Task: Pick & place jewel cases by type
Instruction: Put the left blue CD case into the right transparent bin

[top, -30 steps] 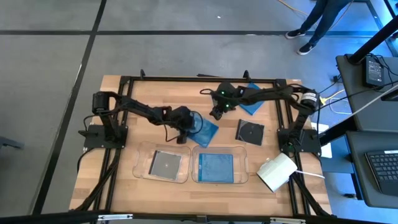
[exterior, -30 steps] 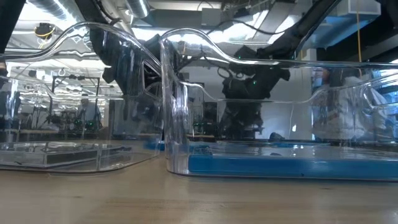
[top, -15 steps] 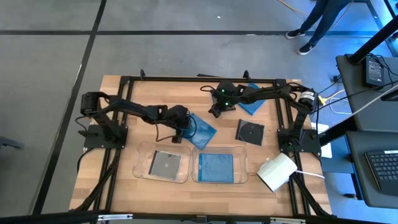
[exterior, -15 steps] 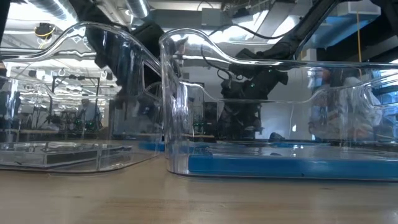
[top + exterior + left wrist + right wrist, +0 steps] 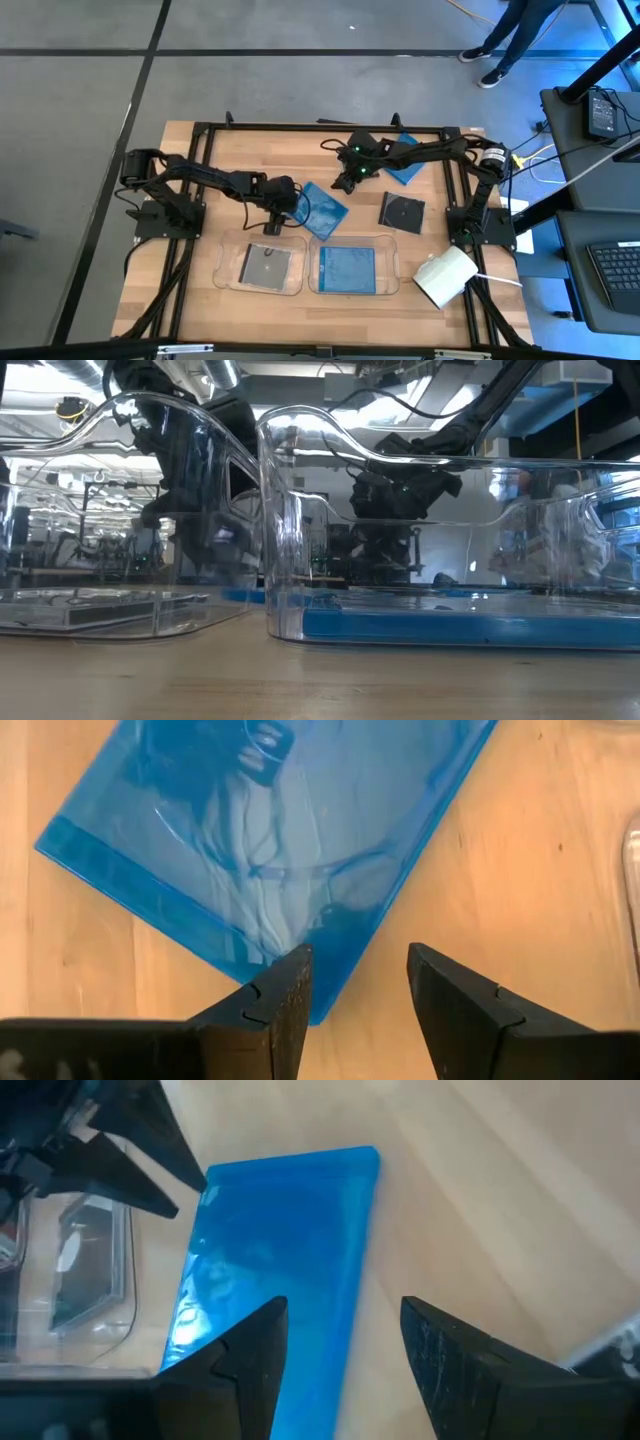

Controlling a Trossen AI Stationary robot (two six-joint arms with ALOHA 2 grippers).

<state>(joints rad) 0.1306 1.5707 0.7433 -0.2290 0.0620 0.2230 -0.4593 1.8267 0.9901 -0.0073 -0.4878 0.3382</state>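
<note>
Left gripper [image 5: 274, 222] first: we see its jaws parted and holding nothing, hovering low at the near-left corner of a blue jewel case [image 5: 324, 206] lying flat mid-table. Our right gripper [image 5: 343, 181] hangs just past that same case's far edge, jaws also apart and empty. Another blue case [image 5: 405, 170] sits at the far right under the right arm, and a black case [image 5: 402, 212] lies bare on the wood beside it. Near us, the left clear tray [image 5: 232, 278] holds a dark case [image 5: 267, 266], and the right tray [image 5: 388, 282] holds a blue one [image 5: 347, 267].
</note>
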